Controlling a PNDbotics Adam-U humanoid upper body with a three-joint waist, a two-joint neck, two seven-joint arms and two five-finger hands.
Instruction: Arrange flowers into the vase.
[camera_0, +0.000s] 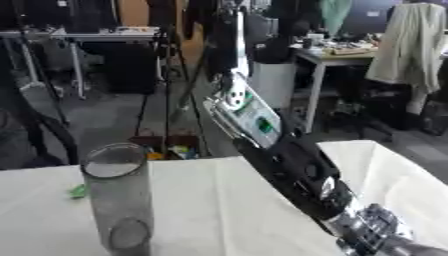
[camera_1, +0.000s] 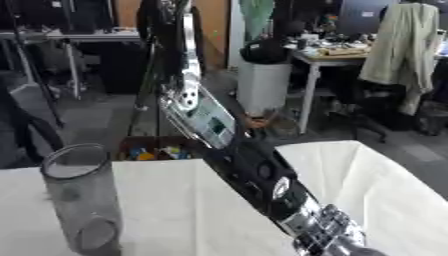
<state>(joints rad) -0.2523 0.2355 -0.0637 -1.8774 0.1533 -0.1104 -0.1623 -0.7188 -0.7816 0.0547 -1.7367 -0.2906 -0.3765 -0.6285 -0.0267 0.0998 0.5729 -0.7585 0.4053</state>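
Right arm (camera_0: 289, 160) enters from 5 o'clock corner, runs diagonally up toward 11 o'clock. Silver joint near bottom right edge, black segment mid-frame, then a white and silver panelled section with a green patch pointing toward 12 o'clock. Its upper end is against the dark background; hand not discernible. Left arm and hand not visible in either view.

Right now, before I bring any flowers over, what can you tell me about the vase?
The vase is a tall, straight cylinder that looks like clear, slightly smoky glass or plastic, with an open round rim at the top. It stands upright on the white tablecloth, near the table's left front. It appears empty: no stems show inside. A small green thing lies on the cloth just behind its left side. Nothing visibly touches the vase apart from the cloth beneath it.
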